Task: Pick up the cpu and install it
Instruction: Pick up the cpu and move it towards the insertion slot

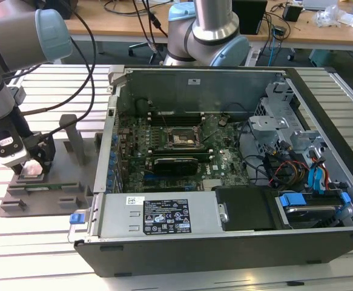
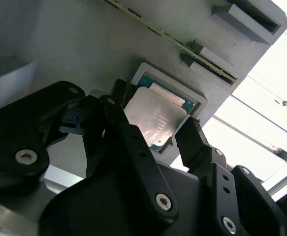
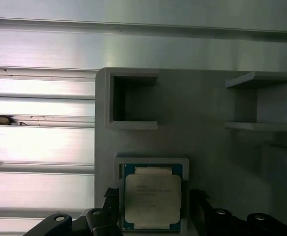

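Observation:
The cpu is a silvery square chip on a green base. It lies flat in a shallow square nest on the grey fixture plate, outside the computer case. In both wrist views my gripper is low over it, with one black finger on each side of the chip and a small gap showing at the other finger. The gripper is open around the cpu. In the exterior view the gripper and cpu are at the far left. The black socket frame sits on the motherboard inside the case.
The open computer case fills the middle and right of the exterior view, with cables and drive bays at its right. A long green memory stick lies in the fixture plate beside the cpu nest. Upright grey posts stand on the plate.

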`<state>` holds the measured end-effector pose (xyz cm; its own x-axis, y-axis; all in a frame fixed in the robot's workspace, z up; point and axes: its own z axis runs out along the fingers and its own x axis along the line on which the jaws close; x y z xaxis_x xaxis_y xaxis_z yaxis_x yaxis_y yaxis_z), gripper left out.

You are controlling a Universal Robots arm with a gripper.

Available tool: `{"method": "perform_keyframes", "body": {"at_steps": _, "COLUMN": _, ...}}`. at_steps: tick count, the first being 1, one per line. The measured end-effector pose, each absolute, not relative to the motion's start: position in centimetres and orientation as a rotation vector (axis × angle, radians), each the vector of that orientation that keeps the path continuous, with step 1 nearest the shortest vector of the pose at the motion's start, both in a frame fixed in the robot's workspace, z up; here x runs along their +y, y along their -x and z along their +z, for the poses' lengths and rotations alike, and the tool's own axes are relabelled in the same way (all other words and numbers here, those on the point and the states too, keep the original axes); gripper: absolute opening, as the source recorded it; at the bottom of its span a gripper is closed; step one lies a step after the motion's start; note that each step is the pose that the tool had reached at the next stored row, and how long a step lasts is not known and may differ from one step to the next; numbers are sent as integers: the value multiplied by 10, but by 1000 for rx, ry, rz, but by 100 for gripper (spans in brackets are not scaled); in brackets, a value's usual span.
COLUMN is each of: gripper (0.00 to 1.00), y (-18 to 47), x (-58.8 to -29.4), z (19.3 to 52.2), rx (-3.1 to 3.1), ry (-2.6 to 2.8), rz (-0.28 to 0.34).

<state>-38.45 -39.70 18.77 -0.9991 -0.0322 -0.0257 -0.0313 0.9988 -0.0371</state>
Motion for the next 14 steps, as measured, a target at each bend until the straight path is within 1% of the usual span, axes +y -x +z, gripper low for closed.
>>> {"method": "perform_keyframes", "body": {"at_steps": 6, "gripper": 68, "y": 385, "x": -397, "z": 188, "rx": 3114, "ry": 49, "rz": -57}}
{"method": "perform_keyframes", "body": {"at_steps": 7, "gripper": 66, "y": 385, "x": -397, "z": 188, "rx": 3114, "ry": 49, "rz": -57}}
{"method": "perform_keyframes", "body": {"at_steps": 8, "gripper": 60, "y": 385, "x": -397, "z": 188, "rx": 3115, "ry": 49, "rz": -57}}
{"method": "perform_keyframes", "body": {"at_steps": 9, "gripper": 60, "y": 385, "x": -397, "z": 188, "rx": 3115, "ry": 49, "rz": -57}}
{"method": "perform_keyframes", "body": {"at_steps": 10, "gripper": 55, "y": 385, "x": -397, "z": 188, "rx": 3115, "ry": 49, "rz": -57}}
{"method": "perform_keyframes", "body": {"at_steps": 14, "gripper": 55, "y": 385, "x": -397, "z": 188, "rx": 3114, "ry": 49, "rz": -57}}
